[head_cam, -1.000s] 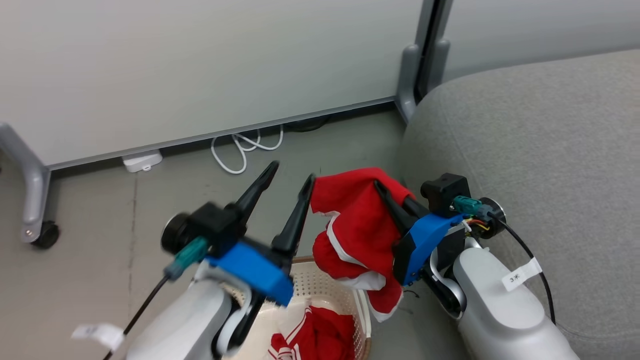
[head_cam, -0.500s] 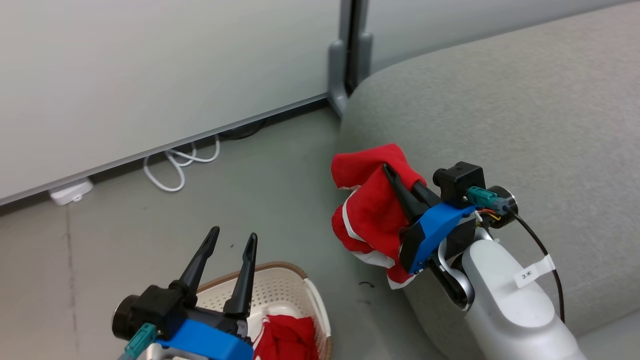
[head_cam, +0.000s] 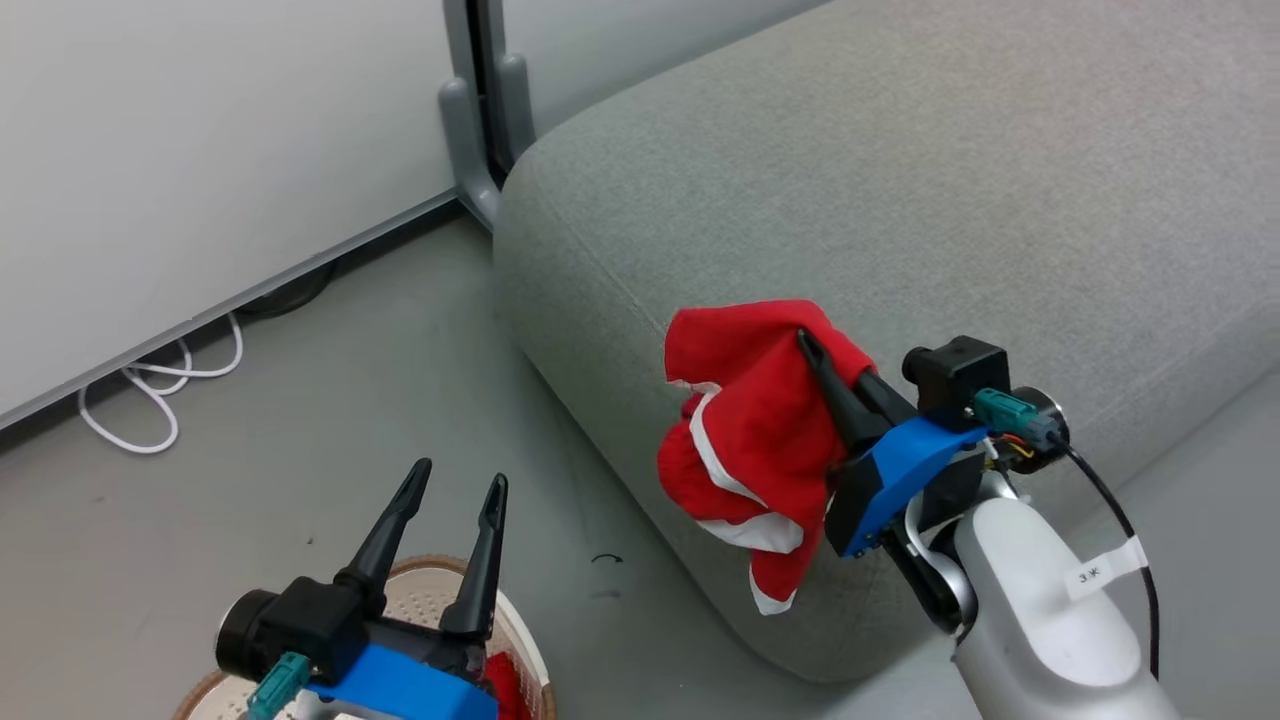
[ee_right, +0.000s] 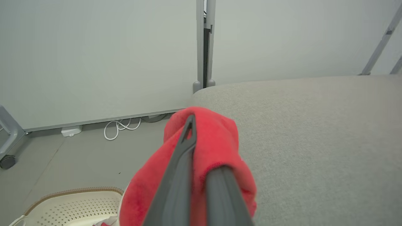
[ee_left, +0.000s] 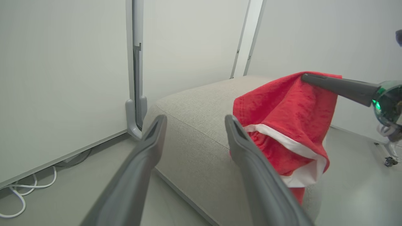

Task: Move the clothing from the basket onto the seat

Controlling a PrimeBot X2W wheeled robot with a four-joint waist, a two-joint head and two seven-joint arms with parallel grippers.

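Note:
A red garment with white trim (head_cam: 750, 420) hangs from my right gripper (head_cam: 812, 350), which is shut on its top fold. It dangles in front of the grey seat's (head_cam: 900, 200) rounded near edge, its hem off the floor. In the right wrist view the red garment (ee_right: 207, 147) drapes over my closed fingers, with the seat (ee_right: 314, 131) to the right. My left gripper (head_cam: 456, 485) is open and empty above the basket (head_cam: 420, 590), where a bit of red clothing (head_cam: 500, 680) shows. From the left wrist, the hanging garment (ee_left: 282, 125) appears beside the seat (ee_left: 194, 131).
A white cable (head_cam: 160, 390) lies coiled on the grey floor by the pale wall panel. A grey panel post (head_cam: 480, 120) stands at the seat's far corner. Open floor (head_cam: 350, 400) lies between basket and seat. The basket's rim (ee_right: 72, 192) shows at lower left of the right wrist view.
The head camera has swung right, bringing more of the seat into view. My right gripper carried the red garment from beside the seat's corner to its front edge. My left gripper dropped toward the basket.

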